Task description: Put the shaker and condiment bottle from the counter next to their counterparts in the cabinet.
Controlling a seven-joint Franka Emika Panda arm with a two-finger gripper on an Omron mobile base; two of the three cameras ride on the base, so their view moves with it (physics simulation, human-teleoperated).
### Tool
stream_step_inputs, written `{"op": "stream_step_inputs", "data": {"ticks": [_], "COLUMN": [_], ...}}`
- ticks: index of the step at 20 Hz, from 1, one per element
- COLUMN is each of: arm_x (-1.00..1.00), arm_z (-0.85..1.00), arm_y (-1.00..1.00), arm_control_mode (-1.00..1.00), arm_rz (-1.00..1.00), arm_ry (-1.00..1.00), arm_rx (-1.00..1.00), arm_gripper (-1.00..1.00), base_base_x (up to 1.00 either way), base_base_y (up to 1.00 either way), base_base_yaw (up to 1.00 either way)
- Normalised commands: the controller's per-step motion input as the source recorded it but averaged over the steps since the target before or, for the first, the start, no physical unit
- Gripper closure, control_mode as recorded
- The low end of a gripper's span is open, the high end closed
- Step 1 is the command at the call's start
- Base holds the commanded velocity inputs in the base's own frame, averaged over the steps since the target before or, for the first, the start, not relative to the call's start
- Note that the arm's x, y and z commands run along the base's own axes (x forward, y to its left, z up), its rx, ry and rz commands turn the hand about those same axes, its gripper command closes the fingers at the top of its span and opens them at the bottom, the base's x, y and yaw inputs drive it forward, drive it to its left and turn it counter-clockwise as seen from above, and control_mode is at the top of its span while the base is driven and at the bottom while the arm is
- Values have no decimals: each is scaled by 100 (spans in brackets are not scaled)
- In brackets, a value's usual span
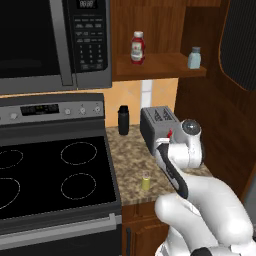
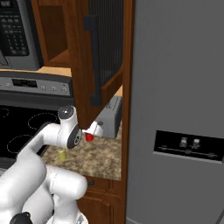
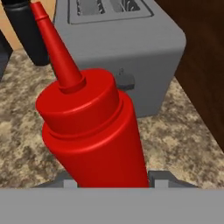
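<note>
The light, smooth condiment bottle (image 3: 94,135) is clamped at its body in the closed claw (image 3: 114,181); slipping is judged possible.

The speckled granite counter (image 1: 132,150) carries 3 things: a grey toaster (image 1: 159,126) at its back right, a black cylinder (image 1: 123,120) against the wall, and the small yellow-green shaker (image 1: 145,180) near its front edge.

The cabinet (image 1: 160,67) shelf holds 2 things: a ketchup bottle (image 1: 137,47) and a pale blue shaker (image 1: 194,58), well apart.
</note>
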Motion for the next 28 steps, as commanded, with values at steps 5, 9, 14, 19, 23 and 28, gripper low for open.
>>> {"op": "stream_step_inputs", "data": {"ticks": [5,9,14,19,23,28], "arm_x": [-49,-34,-23,-19,-11,0], "arm_z": [46,54,45,34,62,48], "arm_y": [31,17,23,49,37,11], "arm_control_mode": [-100,-100,-100,-100,-100,-100], "arm_rz": [2,4,10,16,7,1], "arm_ry": [-2,-7,-4,-4,-14,-10], "arm_rx": [0,0,5,0,0,0], "arm_gripper": [100,100,100,100,100,100], "base_base_x": [0,0,0,0,0,0], "base_base_y": [0,0,0,0,0,0], "base_base_yaw": [0,0,0,0,0,0]}}
